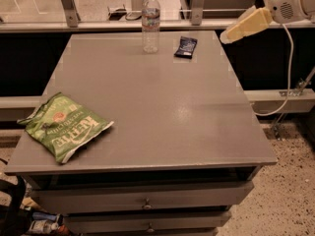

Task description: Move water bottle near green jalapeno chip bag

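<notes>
The water bottle [150, 21] is clear with a white cap and a pale label band. It stands upright at the far edge of the grey table [162, 107], a little right of its middle. The green jalapeno chip bag [65, 126] lies flat at the table's front left corner and overhangs the left edge slightly. My gripper [232, 33] is cream-coloured and hangs in the air off the table's far right corner, well to the right of the bottle. It holds nothing that I can see.
A small dark blue-black packet [185, 47] lies just right of the bottle, between it and the gripper. A metal railing with posts [197, 4] runs behind the table. A white cable [289, 82] hangs from the arm on the right. Drawers [145, 200] sit under the tabletop.
</notes>
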Available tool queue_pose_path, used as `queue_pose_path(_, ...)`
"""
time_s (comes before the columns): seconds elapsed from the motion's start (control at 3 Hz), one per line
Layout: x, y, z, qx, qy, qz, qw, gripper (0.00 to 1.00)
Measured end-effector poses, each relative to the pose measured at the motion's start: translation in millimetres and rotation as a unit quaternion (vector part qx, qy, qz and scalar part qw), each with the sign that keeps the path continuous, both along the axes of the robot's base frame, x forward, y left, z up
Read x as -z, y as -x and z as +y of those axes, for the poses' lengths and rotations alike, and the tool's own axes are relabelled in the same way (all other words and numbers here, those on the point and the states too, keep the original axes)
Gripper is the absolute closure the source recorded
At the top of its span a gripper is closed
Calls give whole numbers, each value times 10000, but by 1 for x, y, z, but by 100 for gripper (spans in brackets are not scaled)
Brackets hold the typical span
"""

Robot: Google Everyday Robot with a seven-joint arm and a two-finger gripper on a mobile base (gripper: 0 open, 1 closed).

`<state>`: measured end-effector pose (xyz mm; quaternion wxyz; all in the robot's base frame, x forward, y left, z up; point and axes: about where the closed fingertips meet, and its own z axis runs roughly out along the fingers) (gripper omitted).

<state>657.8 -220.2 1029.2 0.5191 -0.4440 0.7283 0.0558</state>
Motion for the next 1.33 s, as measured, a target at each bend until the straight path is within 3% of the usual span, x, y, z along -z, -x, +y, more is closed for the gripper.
queue_pose_path(0.67, 14, -61, 54, -247, -636, -75, 9976, 0)
queue_pose_path(1.33, 46, -97, 143, -850, -1275, 323, 9877, 0)
